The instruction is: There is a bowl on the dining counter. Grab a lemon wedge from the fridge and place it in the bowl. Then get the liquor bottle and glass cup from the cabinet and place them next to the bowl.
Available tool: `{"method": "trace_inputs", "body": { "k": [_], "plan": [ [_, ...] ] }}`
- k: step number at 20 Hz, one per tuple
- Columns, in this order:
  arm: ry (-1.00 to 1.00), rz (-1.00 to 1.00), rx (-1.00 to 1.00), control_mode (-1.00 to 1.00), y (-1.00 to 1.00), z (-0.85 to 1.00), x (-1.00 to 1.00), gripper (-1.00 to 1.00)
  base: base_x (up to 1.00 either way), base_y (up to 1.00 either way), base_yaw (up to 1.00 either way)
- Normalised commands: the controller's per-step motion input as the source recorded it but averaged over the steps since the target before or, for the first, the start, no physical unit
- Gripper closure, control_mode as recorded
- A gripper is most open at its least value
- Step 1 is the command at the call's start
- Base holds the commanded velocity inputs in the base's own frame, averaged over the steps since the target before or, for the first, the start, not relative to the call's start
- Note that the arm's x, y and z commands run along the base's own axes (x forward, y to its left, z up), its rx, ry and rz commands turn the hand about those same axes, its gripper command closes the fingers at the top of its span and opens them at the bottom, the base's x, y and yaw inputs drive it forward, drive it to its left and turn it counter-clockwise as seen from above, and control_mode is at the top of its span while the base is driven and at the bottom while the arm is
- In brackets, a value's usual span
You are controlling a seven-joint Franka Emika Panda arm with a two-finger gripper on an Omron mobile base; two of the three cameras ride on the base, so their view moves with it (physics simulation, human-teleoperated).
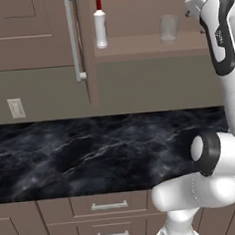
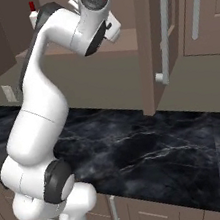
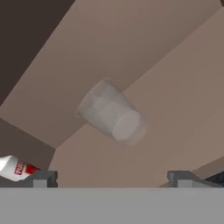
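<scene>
A white robot arm reaches up from its base toward an open brown wooden cabinet (image 1: 131,18) mounted on the wall above a black marble counter (image 1: 92,151). The cabinet door (image 1: 38,31) stands swung aside, its long silver bar handle (image 1: 75,38) in plain sight, so the shelf (image 1: 149,46) inside is exposed.

Two things stand upright on that shelf, well apart. Toward the open door is the liquor bottle (image 1: 100,25), slim and white with a red cap. Farther along the shelf is the glass cup (image 1: 168,28), a short clear greyish tumbler, near the arm's raised hand.

In the hand view the cup (image 3: 111,113) sits near the middle of the picture, seen at a slant because the camera is rolled with the hand. The two dark fingers (image 3: 43,178) rise at the bottom edge, spread wide with nothing between them and apart from the cup. The gripper (image 3: 114,179) appears lined up on the cup, which suggests the cup is the next thing to be taken. The bottle's capped end (image 3: 17,168) peeks in at the lower left corner, off the line of approach.

The wide spread of the fingers suits the cup's round body, which they would need to straddle before closing. The cup's smooth walls may slip if gripped off-centre.
</scene>
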Motion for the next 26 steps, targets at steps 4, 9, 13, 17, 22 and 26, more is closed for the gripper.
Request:
{"method": "trace_inputs", "body": {
  "k": [4, 9, 13, 17, 22, 26],
  "plan": [
    [0.0, 0.02, 0.07, -1.0, 0.0, 0.0, 0.54, -1.0, 0.0, 0.0, 0.0],
    [0.0, 0.03, 0.05, -1.0, -0.01, 0.0, 0.49, -1.0, 0.0, 0.0, 0.0],
    [0.0, 0.04, 0.04, -1.0, -0.07, -0.02, 0.42, -1.0, 0.0, 0.0, 0.0],
    [0.0, 0.04, 0.03, -1.0, -0.08, 0.0, 0.33, -1.0, 0.0, 0.0, 0.0],
    [0.0, 0.03, 0.01, -1.0, -0.11, -0.02, 0.34, -1.0, 0.0, 0.0, 0.0],
    [0.0, 0.02, 0.0, -1.0, -0.09, -0.04, 0.27, -1.0, 0.0, 0.0, 0.0]
  ]
}}
